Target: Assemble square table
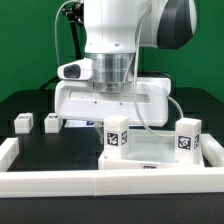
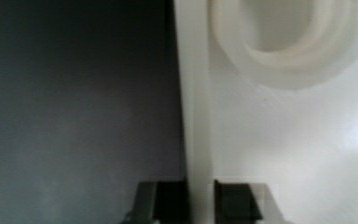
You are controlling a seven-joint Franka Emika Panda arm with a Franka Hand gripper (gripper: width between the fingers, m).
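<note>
While the hand point(image 2: 197, 197) pinches the rim of the square tabletop point(image 1: 148, 153) by the white rail point(image 1: 60, 181), two legs point(image 1: 117, 136) seem to stand on it and two more legs point(image 1: 22, 122) lie loose on the worktop point(image 1: 60, 148).

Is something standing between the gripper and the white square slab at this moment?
Nothing visible does. In the wrist view, the rim of the slab runs between the two fingers of the gripper; whether they press it, I cannot tell.
</note>
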